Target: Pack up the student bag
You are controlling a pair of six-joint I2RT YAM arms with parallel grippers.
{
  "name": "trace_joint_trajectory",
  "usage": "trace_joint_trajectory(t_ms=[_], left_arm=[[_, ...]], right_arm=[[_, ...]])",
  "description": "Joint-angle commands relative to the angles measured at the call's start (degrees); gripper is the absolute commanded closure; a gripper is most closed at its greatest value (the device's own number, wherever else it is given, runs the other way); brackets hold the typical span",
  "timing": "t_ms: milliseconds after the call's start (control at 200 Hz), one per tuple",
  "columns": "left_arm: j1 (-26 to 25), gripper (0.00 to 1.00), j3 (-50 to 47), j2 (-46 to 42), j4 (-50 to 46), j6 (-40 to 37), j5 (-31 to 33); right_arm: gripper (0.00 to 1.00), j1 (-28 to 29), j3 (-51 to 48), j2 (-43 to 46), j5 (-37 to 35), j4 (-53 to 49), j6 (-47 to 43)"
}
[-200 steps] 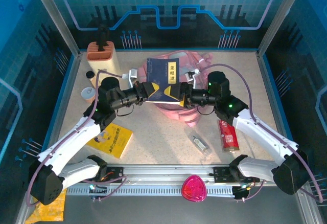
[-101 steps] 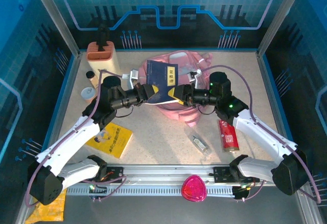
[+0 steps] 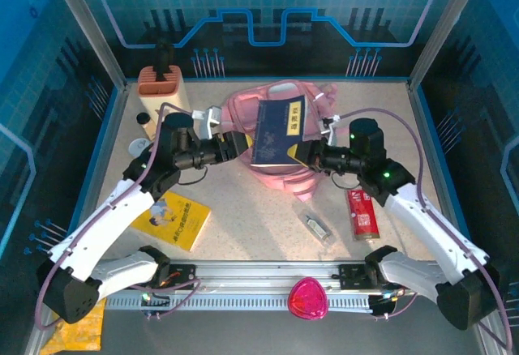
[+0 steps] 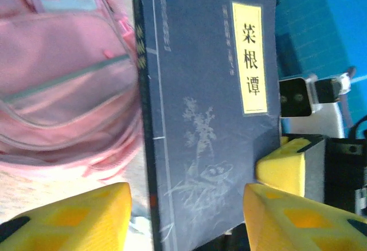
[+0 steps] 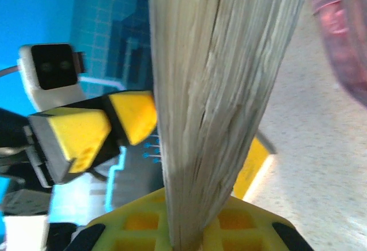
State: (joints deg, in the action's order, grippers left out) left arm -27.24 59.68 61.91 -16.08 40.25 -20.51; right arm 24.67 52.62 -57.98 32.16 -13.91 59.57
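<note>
Clamping the dark blue book (image 3: 278,130) by its page edge, your right jaws hold it over the student bag (image 3: 243,109) lying on the counter (image 3: 251,217); your left jaws stand parted, loose beside the book.

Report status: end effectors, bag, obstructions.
Left end effector open beside blue book. Right end effector shut on it, above student bag. Obstruction: left fingers flanking book.

Book (image 3: 278,130) over the student bag (image 3: 242,109), between left hand (image 3: 242,146) and right hand (image 3: 304,154).
</note>
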Motion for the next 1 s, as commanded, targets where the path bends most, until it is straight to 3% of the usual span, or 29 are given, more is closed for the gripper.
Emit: trace_joint_trajectory(t_ms=[0, 365, 495, 595, 996], left_arm=[[-0.6, 0.44, 3.72, 2.5, -10.09, -12.68, 6.36], [-7.9, 0.39, 11.37, 19.75, -6.37, -34.99, 10.09], [-9.97, 0.36, 15.24, 26.81, -5.66, -41.67, 10.34], [-12.19, 0.34, 19.62, 32.58, -7.27, -47.34, 14.06], [-14.39, 0.31, 35.33, 52.77, -11.44, -53.51, 20.55]], right_arm=[[0.98, -2.68, 2.65, 3.79, -5.31, -14.39, -8.72], [0.98, -16.04, 1.92, 11.62, -9.78, -34.05, -18.85], [0.99, -19.95, 0.59, 13.38, -8.8, -36.05, -20.05], [0.99, -21.88, -0.52, 14.0, -7.75, -36.47, -20.63], [1.0, -24.81, -3.79, 13.12, -7.29, -36.24, -22.22]])
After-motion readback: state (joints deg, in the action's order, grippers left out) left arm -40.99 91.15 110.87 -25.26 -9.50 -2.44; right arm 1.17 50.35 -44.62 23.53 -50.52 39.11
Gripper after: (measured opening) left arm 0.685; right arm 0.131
